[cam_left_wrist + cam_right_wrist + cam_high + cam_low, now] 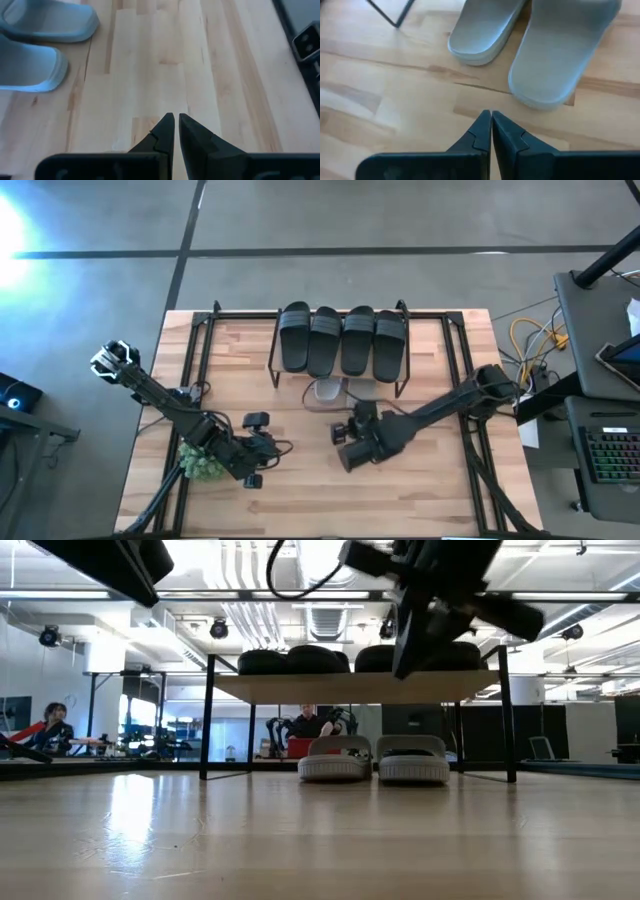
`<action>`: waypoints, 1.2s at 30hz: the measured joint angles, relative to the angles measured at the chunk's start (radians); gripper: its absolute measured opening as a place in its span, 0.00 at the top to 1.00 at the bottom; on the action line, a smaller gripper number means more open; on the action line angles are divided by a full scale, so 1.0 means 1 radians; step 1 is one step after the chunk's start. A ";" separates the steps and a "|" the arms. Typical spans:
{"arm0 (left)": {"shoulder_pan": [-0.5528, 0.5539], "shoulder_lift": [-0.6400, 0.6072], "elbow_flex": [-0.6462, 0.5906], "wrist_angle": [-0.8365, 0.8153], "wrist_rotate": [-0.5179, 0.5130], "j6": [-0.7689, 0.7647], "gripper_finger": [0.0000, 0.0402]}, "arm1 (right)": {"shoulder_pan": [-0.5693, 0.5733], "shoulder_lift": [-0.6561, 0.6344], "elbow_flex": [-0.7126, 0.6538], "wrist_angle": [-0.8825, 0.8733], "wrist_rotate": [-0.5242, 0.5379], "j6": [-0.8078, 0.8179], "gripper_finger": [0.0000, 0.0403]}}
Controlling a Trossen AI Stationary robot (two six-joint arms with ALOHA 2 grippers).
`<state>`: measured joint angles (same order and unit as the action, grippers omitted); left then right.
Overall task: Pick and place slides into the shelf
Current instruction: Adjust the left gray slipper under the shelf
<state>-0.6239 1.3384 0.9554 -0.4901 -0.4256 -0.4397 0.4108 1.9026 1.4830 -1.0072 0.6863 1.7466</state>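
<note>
The shelf [340, 370] stands at the middle of the table's far side. Four black slides [340, 338] lie side by side on its wood top [350, 686]. Two light grey slides [375, 760] rest on their soles on the table under the shelf, and their near ends [540, 75] stick out toward me. My right gripper [491, 116] hovers shut just in front of them, above the table [362, 413]. My left gripper [175, 118] is shut too. It hangs over bare wood at the near left [275, 446], away from the shelf.
A small green plant [200, 464] sits beside the left arm near the table's near-left corner. The black frame rails [195, 350] run along both sides of the table. Bare wood lies between the two grippers and along the near edge. A person [50, 725] is in the room behind the table.
</note>
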 joint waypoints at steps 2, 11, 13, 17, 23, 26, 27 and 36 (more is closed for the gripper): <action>0.000 0.000 0.000 0.025 -0.003 0.000 0.97 | -0.038 0.003 -0.007 0.036 -0.043 -0.043 0.98; -0.084 -0.002 0.002 0.061 -0.009 -0.008 0.97 | -0.173 0.068 -0.011 0.362 -0.093 -0.351 0.98; -0.116 -0.008 0.002 0.061 -0.036 -0.049 0.97 | -0.192 0.085 -0.011 0.359 -0.095 -0.355 0.98; -0.160 -0.014 0.001 0.061 -0.090 -0.128 0.97 | -0.211 0.115 -0.011 0.359 -0.083 -0.391 0.98; -0.200 -0.019 0.001 0.061 -0.134 -0.159 0.97 | -0.224 0.162 -0.009 0.371 -0.057 -0.397 0.98; -0.208 -0.026 0.001 0.062 -0.135 -0.159 0.97 | -0.226 0.193 -0.005 0.370 -0.042 -0.397 0.98; -0.209 -0.027 0.001 0.062 -0.136 -0.159 0.97 | -0.225 0.203 -0.004 0.372 -0.029 -0.396 0.98; -0.225 -0.028 0.001 0.054 -0.135 -0.185 0.97 | -0.223 0.234 -0.003 0.384 0.079 -0.359 0.98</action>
<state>-0.8484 1.3106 0.9562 -0.4356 -0.5604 -0.6243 0.1875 2.1365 1.4796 -0.6235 0.7658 1.3872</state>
